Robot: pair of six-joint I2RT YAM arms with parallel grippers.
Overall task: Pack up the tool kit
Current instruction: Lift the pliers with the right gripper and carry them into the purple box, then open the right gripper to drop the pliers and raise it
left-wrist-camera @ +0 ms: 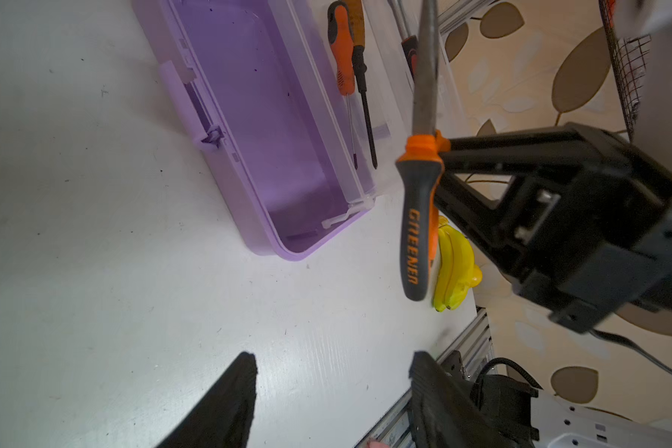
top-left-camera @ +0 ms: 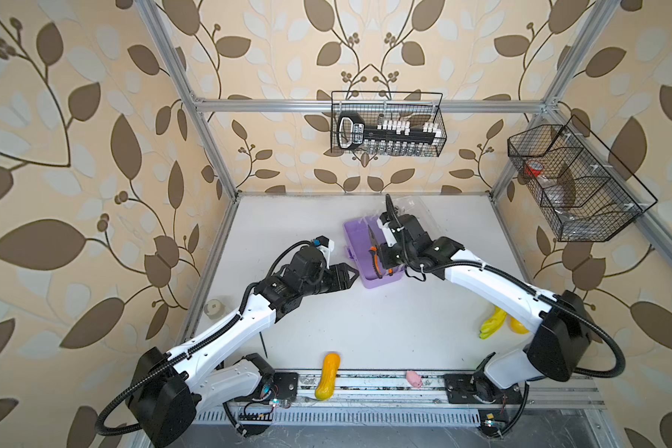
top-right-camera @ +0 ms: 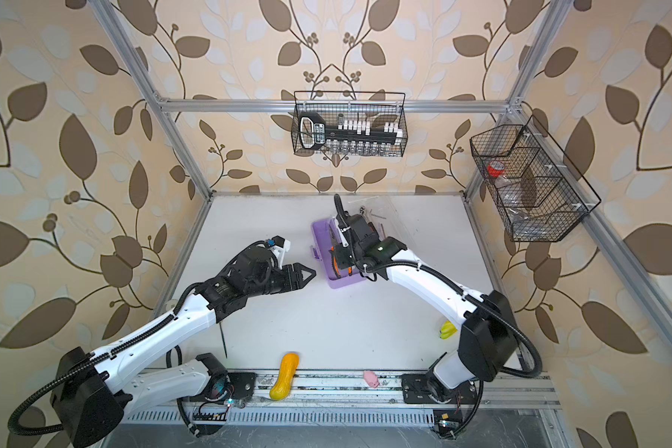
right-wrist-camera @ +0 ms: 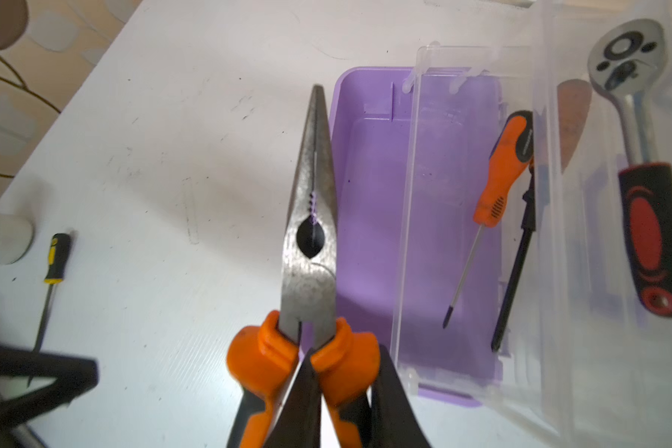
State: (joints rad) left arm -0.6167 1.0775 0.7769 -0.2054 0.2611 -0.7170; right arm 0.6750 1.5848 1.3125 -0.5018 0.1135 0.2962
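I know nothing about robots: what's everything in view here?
tool kit box: one, lilac, open, far centre.
clear tray: one, transparent, across part of the box.
orange screwdriver: one, orange, in the tray.
black screwdriver: one, black, beside it.
ratchet: one, red and black handle, beside the box.
pliers: one, orange handles, in the right gripper.
small screwdriver: one, yellow and black, front left.
toy bananas: one bunch, yellow, right front.
long toy: one, yellow, front edge.
small toy: one, pink, front edge.
back basket: one, black wire, hung at the back.
side basket: one, black wire, hung on the right.
left gripper: one, black, open, empty.
right gripper: one, black, holding the pliers.
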